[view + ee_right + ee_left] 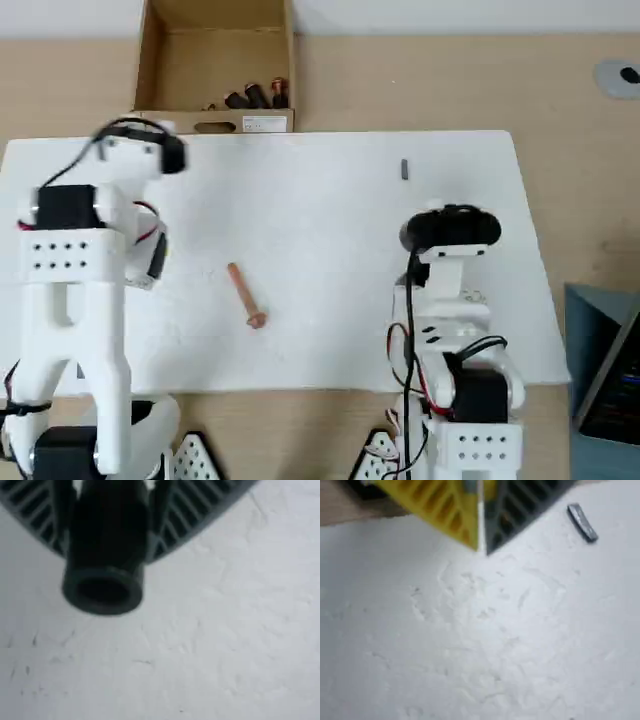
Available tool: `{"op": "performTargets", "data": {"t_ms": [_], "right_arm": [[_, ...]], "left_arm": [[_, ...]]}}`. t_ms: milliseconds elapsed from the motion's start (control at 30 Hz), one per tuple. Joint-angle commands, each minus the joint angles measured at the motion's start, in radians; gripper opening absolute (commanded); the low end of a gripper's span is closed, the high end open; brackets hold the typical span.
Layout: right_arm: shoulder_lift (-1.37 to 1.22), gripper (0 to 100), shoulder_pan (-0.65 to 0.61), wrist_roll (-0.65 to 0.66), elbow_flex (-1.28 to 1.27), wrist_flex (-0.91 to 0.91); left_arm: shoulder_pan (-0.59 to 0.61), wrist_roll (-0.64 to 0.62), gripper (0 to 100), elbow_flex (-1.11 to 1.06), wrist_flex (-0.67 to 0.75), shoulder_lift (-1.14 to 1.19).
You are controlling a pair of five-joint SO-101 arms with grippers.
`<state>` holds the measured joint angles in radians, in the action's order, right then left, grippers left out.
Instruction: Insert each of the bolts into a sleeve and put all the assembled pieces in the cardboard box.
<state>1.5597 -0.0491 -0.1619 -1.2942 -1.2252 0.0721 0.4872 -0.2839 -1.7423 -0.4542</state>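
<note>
Bolt (pixel 245 295): copper-coloured, slim shank with a wider head at the near end. It lies loose and slanted on the white sheet (pixel 330 330), between the two arms and closer to the left arm (pixel 75 290). Nothing touches it.

Sleeve (pixel 105 575): short black tube with a thick rim, hollow open end facing the wrist camera. It is clamped between the right arm's fingers (pixel 200 510), just above the sheet. The right arm (pixel 450 240) sits over the right half of the sheet, well apart from the bolt.

Cardboard box (pixel 150 60): brown, open top, at the far side of the counter (pixel 420 80), just beside the sheet's far edge. Assembled pieces (pixel 255 96): a few dark sleeves with copper bolt ends, bunched against the box's near wall toward its right corner.

Left arm's fingers (pixel 440 510): one yellow, one dark, tips pressed together, holding nothing, over bare sheet. A small grey strip (pixel 581 522) lies flat on the sheet near them.
</note>
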Motion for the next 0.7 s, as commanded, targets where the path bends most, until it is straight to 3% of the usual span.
{"op": "performTargets", "data": {"t_ms": [0,233,367,667], "right_arm": [[0.010,0.9,0.015,0.002,-0.013,0.035],[0.010,0.9,0.015,0.002,-0.016,0.035],[0.010,0.9,0.015,0.002,-0.016,0.035],[0.010,0.9,0.015,0.003,-0.018,0.035]], "left_arm": [[-0.103,0.100,1,0.048,-0.011,0.007],[-0.256,0.385,1,0.049,-0.011,0.010],[-0.259,0.580,4,0.037,-0.009,0.019],[-0.253,0.867,8,0.038,-0.008,0.087]]}}
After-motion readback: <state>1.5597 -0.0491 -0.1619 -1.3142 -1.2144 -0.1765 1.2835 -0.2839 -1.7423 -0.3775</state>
